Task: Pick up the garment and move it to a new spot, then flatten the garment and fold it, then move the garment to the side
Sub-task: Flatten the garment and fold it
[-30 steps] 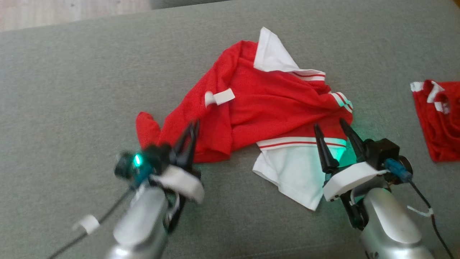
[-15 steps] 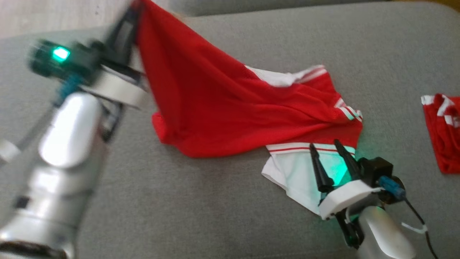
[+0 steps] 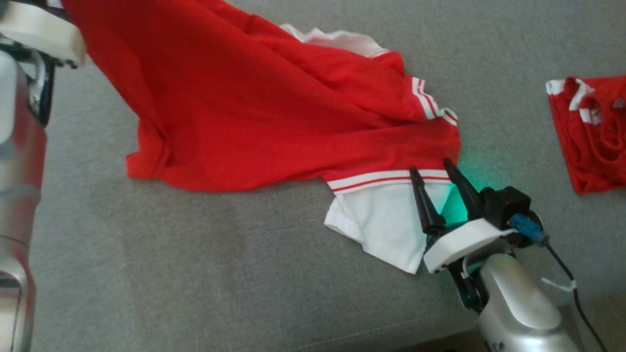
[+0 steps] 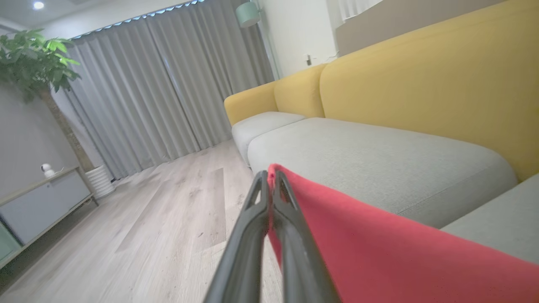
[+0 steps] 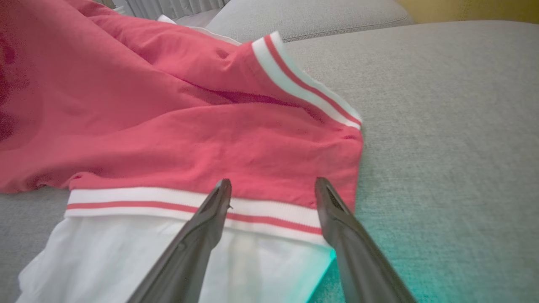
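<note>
The garment is red with white panels and red-striped white bands, and it lies partly on the grey sofa seat. Its left edge is pulled up toward the top left corner of the head view, beside my left arm. In the left wrist view my left gripper is shut on a red edge of the garment, held above the seat. My right gripper is open, its fingers hovering over the white panel and striped band at the garment's near right corner. The same open right gripper holds nothing.
Another red and white garment lies bunched at the right of the seat. A yellow backrest runs behind the grey cushions. Wooden floor, a cabinet and a potted plant lie beyond the sofa's end.
My left gripper has swung up and to the left with the garment's edge, stretching the red cloth out. The head camera has shifted. The right gripper stays open over the white panel.
</note>
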Robot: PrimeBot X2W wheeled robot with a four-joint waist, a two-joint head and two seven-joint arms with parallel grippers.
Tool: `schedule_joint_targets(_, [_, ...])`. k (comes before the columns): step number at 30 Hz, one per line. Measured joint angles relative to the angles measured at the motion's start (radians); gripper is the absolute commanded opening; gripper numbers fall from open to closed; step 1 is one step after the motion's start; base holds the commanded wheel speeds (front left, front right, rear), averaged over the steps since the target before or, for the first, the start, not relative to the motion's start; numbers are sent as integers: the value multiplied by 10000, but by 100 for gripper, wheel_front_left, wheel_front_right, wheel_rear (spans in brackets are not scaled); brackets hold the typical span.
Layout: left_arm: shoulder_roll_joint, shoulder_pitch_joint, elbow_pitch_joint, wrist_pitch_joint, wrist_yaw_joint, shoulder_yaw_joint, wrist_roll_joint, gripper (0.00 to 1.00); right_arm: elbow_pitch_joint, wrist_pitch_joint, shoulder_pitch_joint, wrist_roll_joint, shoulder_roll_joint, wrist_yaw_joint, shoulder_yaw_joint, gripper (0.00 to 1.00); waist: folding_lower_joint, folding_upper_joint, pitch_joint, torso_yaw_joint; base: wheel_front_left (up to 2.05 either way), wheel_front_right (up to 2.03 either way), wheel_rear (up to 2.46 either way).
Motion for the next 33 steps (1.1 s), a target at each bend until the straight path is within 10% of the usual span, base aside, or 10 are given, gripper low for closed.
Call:
schedule_joint_targets(1, [17, -87, 167, 0, 109, 71, -2, 21, -4, 0, -53, 67, -2, 0, 17, 100, 0, 0, 88, -73, 0, 0, 0])
schedule_joint_targets(2, [19, -106, 284, 0, 441, 330, -6, 100, -84, 0, -111, 167, -2, 0, 65, 100, 0, 0, 241, -185, 0, 0, 0])
schedule_joint_targets(11, [-577, 1395, -802, 0, 777, 955, -372, 100, -130, 0, -151, 278, -2, 0, 23, 100, -1, 0, 254, 42, 0, 0, 0])
schedule_joint_targets(20, [-2100, 5291, -1985, 0, 157, 1104, -523, 100, -8, 0, -102, 226, 0, 0, -81, 100, -3, 0, -275, 453, 0, 0, 0])
schedule_joint_targets(33, [-2481, 6009, -1699, 2, 192, 951, 585, 100, 249, 0, -20, 56, 0, 0, -134, 100, -3, 0, -373, 390, 0, 0, 0])
